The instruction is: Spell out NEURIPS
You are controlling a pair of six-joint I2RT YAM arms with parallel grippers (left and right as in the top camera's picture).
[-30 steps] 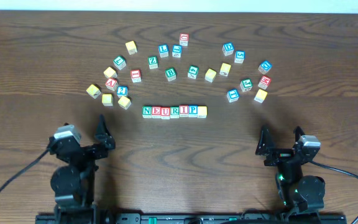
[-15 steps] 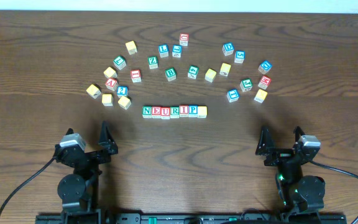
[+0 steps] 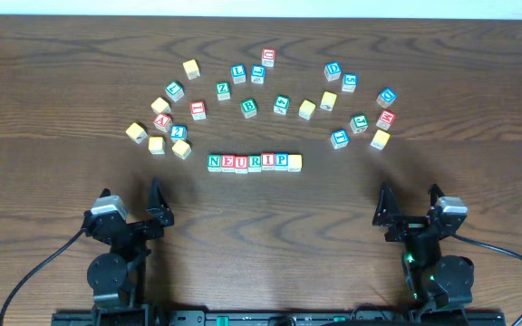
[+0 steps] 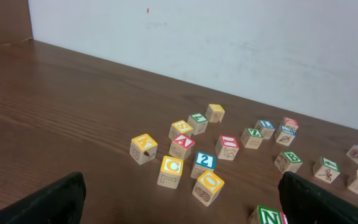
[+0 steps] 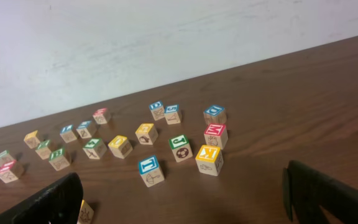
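1. Left gripper point(image 3: 131, 201), near left well above the wooden table point(image 3: 53, 181): sits with jaws spread as wide as they go, grips nothing. Shows in the left wrist view only as dark fingers point(image 4: 55, 200) at the bottom corners.
2. Left cluster point(image 3: 159, 136), farther out than that gripper and well apart from it: lies scattered, with a red A point(image 3: 162, 121), a blue 2 point(image 3: 178, 132) and several yellow-framed cubes.
3. NEURIPS point(image 3: 254, 162), at the table's centre, nearer than every loose cube: stands as one straight row running left to right, cubes touching side by side.
   - Reads green N point(image 3: 214, 162), red E point(image 3: 227, 162), U point(image 3: 241, 163), green R point(image 3: 255, 162), red I point(image 3: 268, 161), blue P point(image 3: 282, 161).
   - Ends at the right in a yellowish-faced cube point(image 3: 294, 162), letter not readable.
   - Lies well apart from both grippers.
4. Middle arc, beyond the row: holds a green Z point(image 3: 223, 90) and a green B point(image 3: 249, 108) among other loose cubes.
5. Right cluster point(image 3: 359, 122), far right of the row: includes a blue D point(image 3: 333, 71) and a blue cube point(image 3: 381, 139) nearest the row's side.
6. Right gripper point(image 3: 410, 204), near right: rests with jaws fully apart, holds nothing.
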